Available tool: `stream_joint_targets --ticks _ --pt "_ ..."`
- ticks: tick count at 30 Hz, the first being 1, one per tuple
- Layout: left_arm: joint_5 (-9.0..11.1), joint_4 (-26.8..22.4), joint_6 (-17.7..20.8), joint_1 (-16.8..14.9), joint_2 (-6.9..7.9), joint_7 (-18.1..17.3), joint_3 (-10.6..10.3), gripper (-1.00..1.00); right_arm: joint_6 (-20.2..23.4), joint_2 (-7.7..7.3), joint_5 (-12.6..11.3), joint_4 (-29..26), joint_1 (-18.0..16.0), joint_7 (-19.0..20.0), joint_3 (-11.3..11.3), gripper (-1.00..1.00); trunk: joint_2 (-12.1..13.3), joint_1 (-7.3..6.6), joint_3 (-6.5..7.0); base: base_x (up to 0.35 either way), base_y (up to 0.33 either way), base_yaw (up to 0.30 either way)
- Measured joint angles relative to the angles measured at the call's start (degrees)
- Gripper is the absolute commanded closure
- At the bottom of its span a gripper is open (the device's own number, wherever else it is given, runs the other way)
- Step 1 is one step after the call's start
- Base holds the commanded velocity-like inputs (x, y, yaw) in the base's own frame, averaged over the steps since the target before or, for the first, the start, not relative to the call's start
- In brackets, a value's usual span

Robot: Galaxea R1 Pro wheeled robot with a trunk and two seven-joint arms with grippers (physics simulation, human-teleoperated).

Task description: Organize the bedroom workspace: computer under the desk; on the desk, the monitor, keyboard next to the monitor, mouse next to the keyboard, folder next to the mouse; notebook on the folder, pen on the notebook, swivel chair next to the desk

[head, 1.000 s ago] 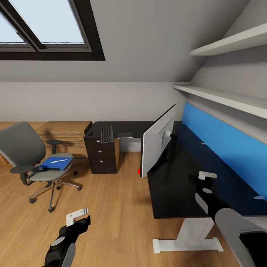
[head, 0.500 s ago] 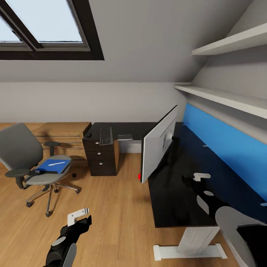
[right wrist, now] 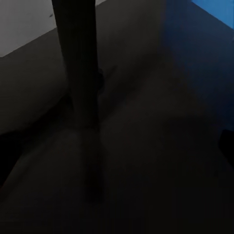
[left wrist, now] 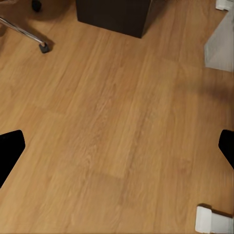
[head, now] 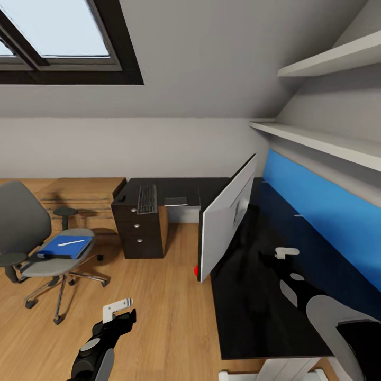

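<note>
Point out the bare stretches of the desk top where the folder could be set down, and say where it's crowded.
The desk is bare between the monitor and the blue back panel, though the right gripper hovers there. The near end, in front of the monitor, looks open too. On the far wing, the strip between the keyboard and the monitor is mostly free. The folder lies on the swivel chair.
</note>
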Motion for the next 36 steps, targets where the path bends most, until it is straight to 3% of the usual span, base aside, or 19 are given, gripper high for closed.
stream_joint_targets --ticks 14,26,36 --pt "-0.1 0.0 0.0 0.0 0.01 0.3 -0.1 -1.00 0.0 0.22 -0.1 0.0 0.0 0.0 0.1 -1.00 0.0 0.02 0.00 0.034 -0.004 0.014" --pt "0.0 -0.1 0.0 0.0 -0.08 0.4 -0.1 -1.00 0.0 0.30 -0.1 0.0 0.0 -0.1 0.1 -1.00 0.0 0.02 0.00 0.001 0.000 0.219" --pt "0.0 -0.3 0.0 0.0 -0.18 0.3 -0.1 -1.00 0.0 0.23 -0.1 0.1 0.0 -0.4 0.0 -1.00 0.0 0.02 0.00 0.000 0.000 0.054"
